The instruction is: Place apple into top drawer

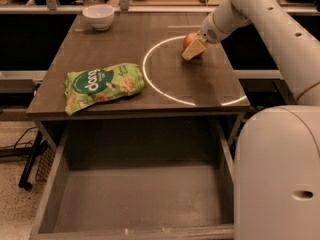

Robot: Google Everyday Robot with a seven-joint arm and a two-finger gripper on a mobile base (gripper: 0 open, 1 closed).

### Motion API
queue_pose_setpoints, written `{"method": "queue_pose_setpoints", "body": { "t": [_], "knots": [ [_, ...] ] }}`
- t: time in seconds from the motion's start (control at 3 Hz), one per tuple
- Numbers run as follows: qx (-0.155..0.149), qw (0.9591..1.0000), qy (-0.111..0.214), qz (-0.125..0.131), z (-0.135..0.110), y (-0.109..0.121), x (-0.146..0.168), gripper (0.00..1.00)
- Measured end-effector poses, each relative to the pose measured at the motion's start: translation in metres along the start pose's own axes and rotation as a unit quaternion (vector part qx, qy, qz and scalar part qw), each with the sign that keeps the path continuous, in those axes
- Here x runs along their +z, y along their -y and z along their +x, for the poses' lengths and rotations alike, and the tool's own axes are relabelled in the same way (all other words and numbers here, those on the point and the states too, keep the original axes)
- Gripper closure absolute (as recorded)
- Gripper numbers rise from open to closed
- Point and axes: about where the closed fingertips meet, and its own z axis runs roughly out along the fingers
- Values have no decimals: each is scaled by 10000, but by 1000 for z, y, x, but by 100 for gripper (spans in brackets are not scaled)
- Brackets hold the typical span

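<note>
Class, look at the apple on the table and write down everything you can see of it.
The apple is small, round and red-orange. It rests on the brown table, toward the far right side, at the far edge of the white circle. The robot's pincer reaches down over its front right side and hides that part, so whether it is gripped cannot be seen. It is not yet in the open drawer below.

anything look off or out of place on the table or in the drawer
Nothing stands out. The apple sits on the tabletop with the gripper at it, the green snack bag lies flat, the white bowl is upright, and the top drawer is open.
</note>
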Motion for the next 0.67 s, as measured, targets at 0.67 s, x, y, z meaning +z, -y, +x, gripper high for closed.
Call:
{"method": "queue_pose_setpoints", "body": {
  "t": [0.67],
  "knots": [
    [-292,9985,203,-411,-16,-26,-33,83]
  ]
}}
